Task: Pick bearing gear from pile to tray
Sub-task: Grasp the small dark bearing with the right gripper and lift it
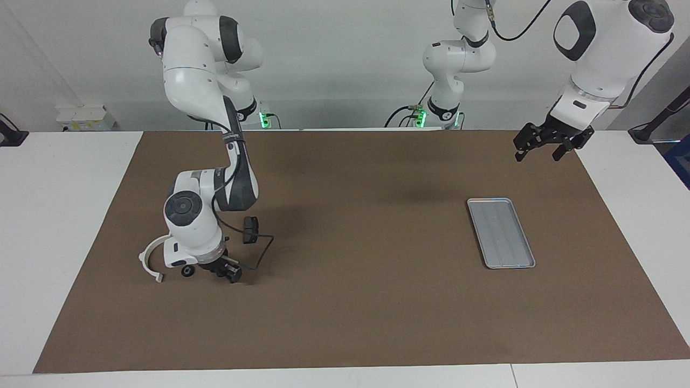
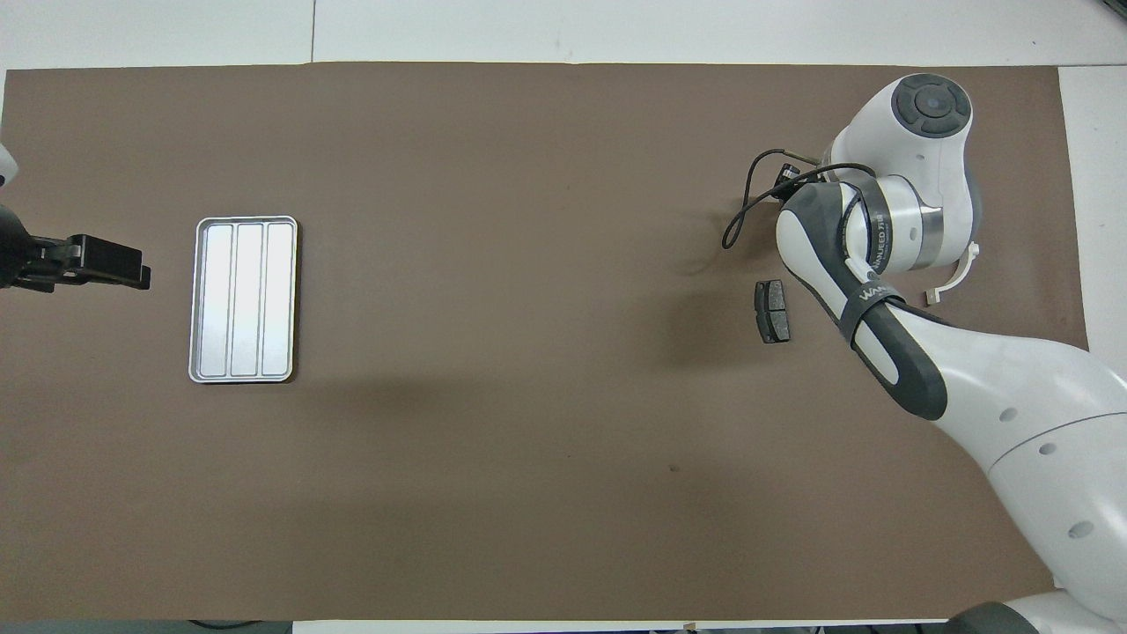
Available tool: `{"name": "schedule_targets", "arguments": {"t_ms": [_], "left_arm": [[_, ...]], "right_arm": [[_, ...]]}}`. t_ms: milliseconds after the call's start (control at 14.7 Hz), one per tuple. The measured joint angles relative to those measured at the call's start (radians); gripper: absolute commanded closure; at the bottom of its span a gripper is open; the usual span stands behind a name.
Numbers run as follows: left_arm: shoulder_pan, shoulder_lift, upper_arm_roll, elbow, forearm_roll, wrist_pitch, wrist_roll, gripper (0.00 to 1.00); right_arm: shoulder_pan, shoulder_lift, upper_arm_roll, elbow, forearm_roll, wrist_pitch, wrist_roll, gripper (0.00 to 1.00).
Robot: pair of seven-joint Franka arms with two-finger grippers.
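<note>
The left gripper (image 1: 544,146) waits in the air, fingers wide open, at the upper right of the facing view. Lower down lies the empty ridged silver metal tray (image 1: 501,233). At the lower left, the right gripper (image 1: 225,269) is down at the pile, by the white curved plastic arc (image 1: 148,260) and a small black round piece (image 1: 187,271). I cannot tell if it grips anything. I think it is picking. Next it must lift a piece and carry it to the tray.

White wall (image 1: 334,59); white table (image 1: 54,226) covered by brown mat (image 1: 350,302); green indicator lights (image 1: 263,119) glow at the wall.
</note>
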Motion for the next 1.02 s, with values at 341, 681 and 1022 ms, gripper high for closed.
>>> {"name": "schedule_targets", "arguments": {"t_ms": [341, 681, 1022], "left_arm": [[0.0, 0.0, 0.0, 0.0, 0.0, 0.0, 0.0, 0.0], [0.0, 0.0, 0.0, 0.0, 0.0, 0.0, 0.0, 0.0], [0.0, 0.0, 0.0, 0.0, 0.0, 0.0, 0.0, 0.0]], "right_arm": [[0.0, -0.001, 0.0, 0.003, 0.003, 0.0, 0.0, 0.56], [0.0, -0.001, 0.001, 0.008, 0.005, 0.0, 0.0, 1.0], [0.0, -0.001, 0.001, 0.008, 0.005, 0.0, 0.0, 1.0]]}}
